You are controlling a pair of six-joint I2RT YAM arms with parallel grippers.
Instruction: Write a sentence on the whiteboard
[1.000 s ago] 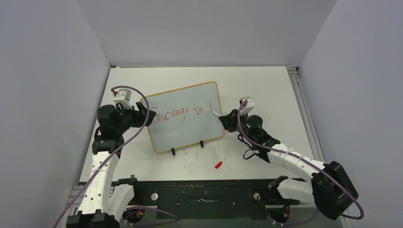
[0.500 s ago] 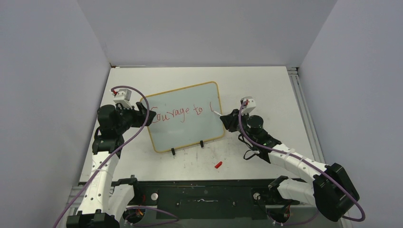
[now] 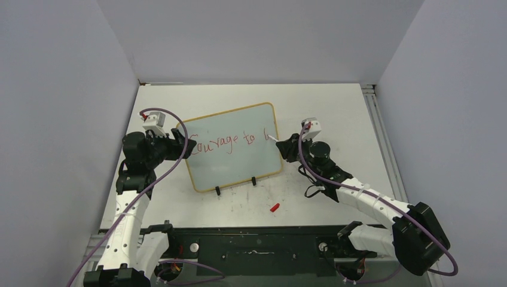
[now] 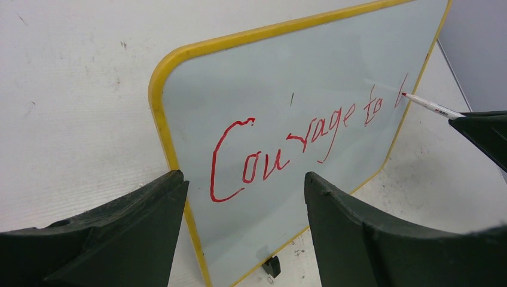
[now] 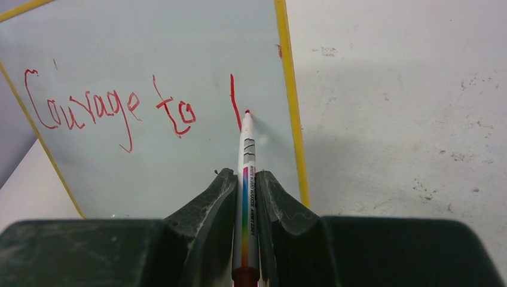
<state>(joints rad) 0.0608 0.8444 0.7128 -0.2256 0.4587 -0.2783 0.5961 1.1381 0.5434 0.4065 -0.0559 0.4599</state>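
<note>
Evidently the whiteboard (image 3: pixel 239 170) is a light, stiff panel propped on two small black clip feet (image 3: pixel 217 191), so it would probably skid or tip backward under a firm push. Its glossy face looks slippery, and the rounded yellow frame (image 4: pixel 156 89) is the sounder place to hold it. The left gripper (image 4: pixel 244 179) is near the frame: its fingers are spread wide and both in front of the board, though I cannot tell whether either presses on it. The right gripper (image 5: pixel 245 174) is pressed together on a thin marker (image 5: pixel 246 155) that juts straight out past its fingertips. The red tip touches the board just inside the frame on that hand's side. The face is pale grey-white. The sentence (image 3: pixel 230 142) runs across it in thin red cursive, reading "Courage to" and then an upright stroke at the tip. A red cap (image 3: pixel 274 207) lies on the table, back toward the arm bases.
</note>
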